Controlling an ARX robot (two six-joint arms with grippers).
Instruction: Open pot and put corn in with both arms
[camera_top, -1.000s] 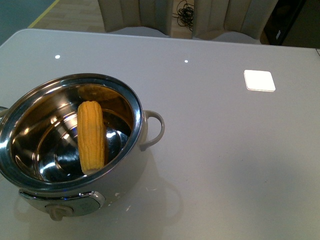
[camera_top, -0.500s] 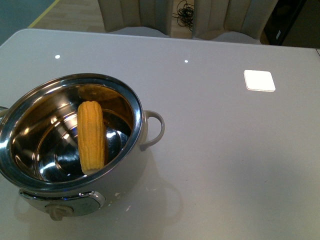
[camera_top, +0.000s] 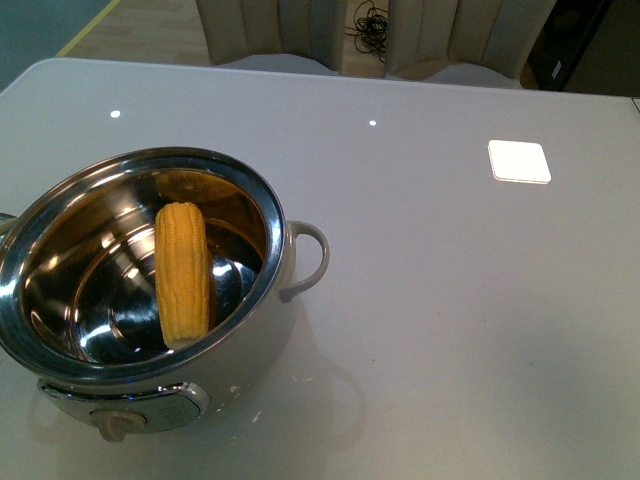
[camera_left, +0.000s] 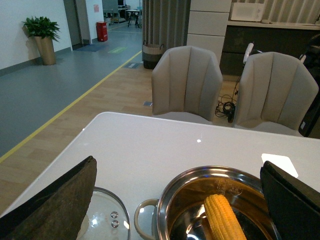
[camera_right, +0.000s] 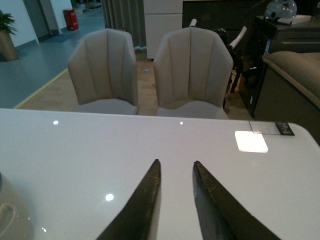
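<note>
At the near left of the table (camera_top: 450, 330):
Pot (camera_top: 262, 210): lid off, knob at 6 o'clock.
Corn (camera_top: 182, 272): inside pot, leaning on the far side.
Lid (camera_left: 107, 220): probably glass, beside pot.
Left gripper (camera_left: 175, 200): jaws spread wide, holding nothing.
Right gripper (camera_right: 175, 195): fingers slightly parted, nothing gripped.
Far edge: 2 chairs (camera_right: 150, 70).

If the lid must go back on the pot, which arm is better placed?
Probably the left. Its wrist view shows the glass lid lying just beside the pot, between its wide-open pincer tips. The right pincer faces bare table, nearly closed.
</note>
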